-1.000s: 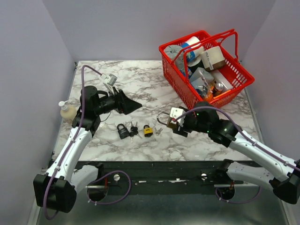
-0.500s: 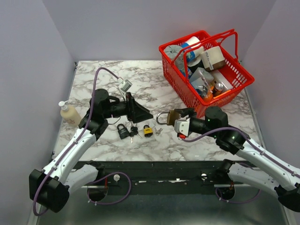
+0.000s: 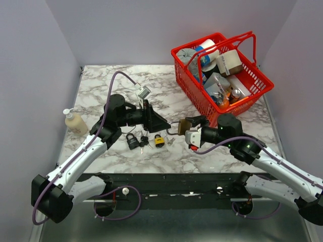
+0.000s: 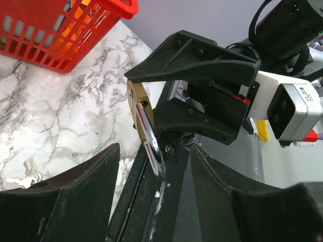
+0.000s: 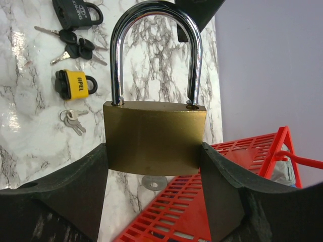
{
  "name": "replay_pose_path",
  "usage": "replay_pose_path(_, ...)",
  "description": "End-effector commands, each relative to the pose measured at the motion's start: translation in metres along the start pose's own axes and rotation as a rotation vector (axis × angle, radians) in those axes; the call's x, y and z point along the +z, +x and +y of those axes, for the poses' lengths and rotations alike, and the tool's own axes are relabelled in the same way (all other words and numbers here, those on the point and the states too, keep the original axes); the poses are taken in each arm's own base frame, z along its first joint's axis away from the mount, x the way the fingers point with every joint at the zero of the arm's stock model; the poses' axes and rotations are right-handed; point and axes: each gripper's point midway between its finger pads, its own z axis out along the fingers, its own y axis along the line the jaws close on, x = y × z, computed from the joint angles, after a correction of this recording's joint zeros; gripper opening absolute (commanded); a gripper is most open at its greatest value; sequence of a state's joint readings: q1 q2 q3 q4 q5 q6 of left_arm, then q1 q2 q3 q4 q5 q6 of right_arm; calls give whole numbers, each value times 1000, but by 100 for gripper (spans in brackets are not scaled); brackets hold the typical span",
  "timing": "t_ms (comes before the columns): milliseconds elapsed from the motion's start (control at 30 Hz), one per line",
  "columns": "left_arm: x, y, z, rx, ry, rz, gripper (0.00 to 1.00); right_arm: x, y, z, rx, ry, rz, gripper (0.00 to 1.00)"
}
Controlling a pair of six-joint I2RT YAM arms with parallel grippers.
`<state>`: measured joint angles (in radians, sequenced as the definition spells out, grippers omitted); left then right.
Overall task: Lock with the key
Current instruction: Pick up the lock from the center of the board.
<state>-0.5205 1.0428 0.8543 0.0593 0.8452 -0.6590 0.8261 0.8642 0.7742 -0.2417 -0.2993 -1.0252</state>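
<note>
The right gripper (image 3: 191, 129) is clamped on the narrow ends of the brass padlock with the polished steel shackle (image 5: 154, 146), which is held above the white marbled table (image 3: 101, 85) near the red plastic basket (image 3: 192, 88), shackle towards the left gripper (image 4: 151, 166), whose jaws are parted with nothing gripped. The lock is judged heavy, rigid and slick; the shackle's crown is best pinched squarely

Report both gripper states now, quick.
Left gripper: open, holding nothing, pointed at the padlock.
Right gripper: closed on the brass padlock, gripping its body with the shackle sticking out.
</note>
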Motion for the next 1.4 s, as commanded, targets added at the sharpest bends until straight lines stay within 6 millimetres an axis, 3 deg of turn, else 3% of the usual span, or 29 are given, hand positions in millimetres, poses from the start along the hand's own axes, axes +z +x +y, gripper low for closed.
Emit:
replay_pose_path(0,4,-5,-2,18,-21,-9,66,-11,-33,-43,-44,114,-75,1)
replay_pose_path(200,7,-1,10,-2,-81,0,66,-11,-35,-42,-43,102,-80,1)
replay_pose_path(333,14,-3,5,0,-68,11,63,-8,-33,-41,-43,83,-66,1)
replay_pose_path(567,20,5,9,-27,-79,45,50,-2,-30,-43,34,59,-14,1)
replay_pose_path(767,24,13,14,-67,-80,62,52,-2,-31,-46,38,66,-9,1)
replay_pose_path(833,25,12,12,-65,-68,59,40,-3,-33,-45,37,64,-17,1)
replay_pose_path(867,26,11,10,-71,-59,58,22,-3,-34,-45,36,63,-20,1)
replay_pose_path(933,27,5,5,-45,-38,45,0,-2,-34,-44,46,61,-19,1)
replay_pose_path(967,25,0,-1,-17,-14,31,0,-3,-34,-45,56,64,-17,1)
replay_pose_path(1067,20,-4,-22,47,70,27,0,-5,-34,-47,150,71,0,35)
replay_pose_path(1100,18,-2,-27,75,98,34,0,-5,-34,-46,180,66,7,64)
replay_pose_path(1133,15,-3,-29,101,107,29,0,-7,-31,-41,243,54,23,75)
replay_pose_path(1200,9,-2,-33,142,120,25,0,-11,-38,-38,300,26,-1,91)
replay_pose_path(1267,2,3,-40,178,159,32,0,-18,-45,-27,402,-31,-28,99)
replay_pose_path(1367,-1,7,-42,169,173,45,0,-27,-57,-11,495,-116,-61,100)
